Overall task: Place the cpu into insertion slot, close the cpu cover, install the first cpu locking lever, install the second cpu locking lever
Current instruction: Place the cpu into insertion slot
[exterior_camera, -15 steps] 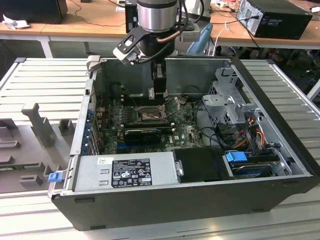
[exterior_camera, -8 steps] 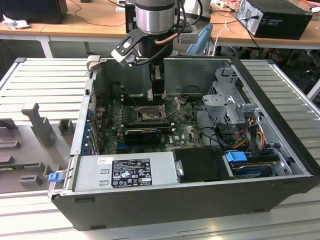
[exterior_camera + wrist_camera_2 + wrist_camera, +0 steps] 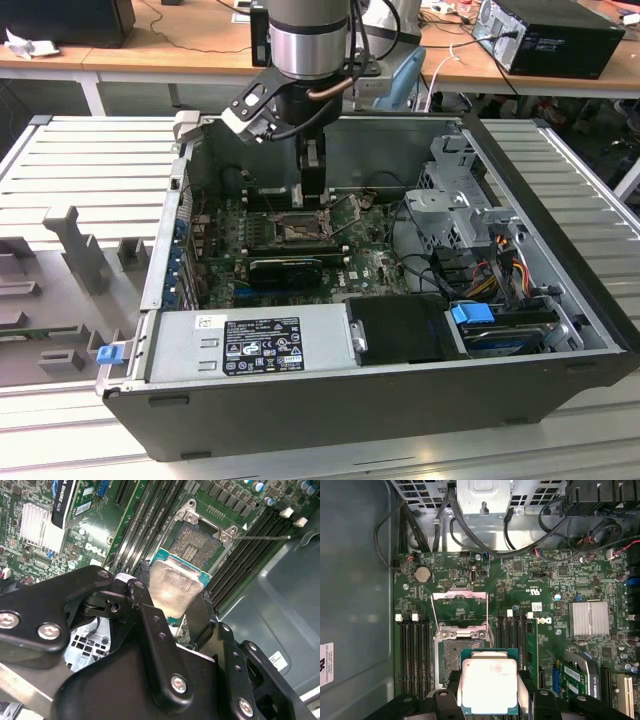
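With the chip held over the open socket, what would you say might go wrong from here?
The cpu, clamped in the gripper, looks offset from the insertion slot; lowered misaligned, it might bend the exposed pins. The cpu cover stands open beside the slot, with memory slots close on both sides; the gripper may snag either.

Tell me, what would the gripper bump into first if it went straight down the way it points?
Most likely the insertion slot: the gripper, shut on the cpu, points down with that open slot just below, though the gap is hard to judge.
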You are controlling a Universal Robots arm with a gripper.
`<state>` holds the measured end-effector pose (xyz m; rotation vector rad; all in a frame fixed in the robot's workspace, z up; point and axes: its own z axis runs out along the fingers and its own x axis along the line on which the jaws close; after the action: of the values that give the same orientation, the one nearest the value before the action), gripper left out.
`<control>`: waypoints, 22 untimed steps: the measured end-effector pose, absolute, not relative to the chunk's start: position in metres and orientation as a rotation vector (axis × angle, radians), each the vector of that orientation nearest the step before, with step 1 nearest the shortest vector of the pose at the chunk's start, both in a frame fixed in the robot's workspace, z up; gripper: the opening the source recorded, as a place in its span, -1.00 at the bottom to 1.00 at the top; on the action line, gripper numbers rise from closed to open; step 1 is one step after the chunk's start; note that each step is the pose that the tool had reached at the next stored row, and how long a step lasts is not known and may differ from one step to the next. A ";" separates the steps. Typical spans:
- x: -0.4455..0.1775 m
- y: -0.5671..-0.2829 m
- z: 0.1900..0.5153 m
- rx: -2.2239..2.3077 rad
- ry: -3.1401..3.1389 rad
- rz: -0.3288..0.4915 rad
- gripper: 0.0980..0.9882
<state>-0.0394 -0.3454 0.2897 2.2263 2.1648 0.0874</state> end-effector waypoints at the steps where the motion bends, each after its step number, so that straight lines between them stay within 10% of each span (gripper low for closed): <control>1: -0.039 -0.345 0.288 2.221 2.171 0.087 -0.03; 22: -0.043 -0.333 0.245 2.201 2.195 0.084 -0.03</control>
<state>-0.0430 -0.3331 0.2453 2.2006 2.1954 0.0844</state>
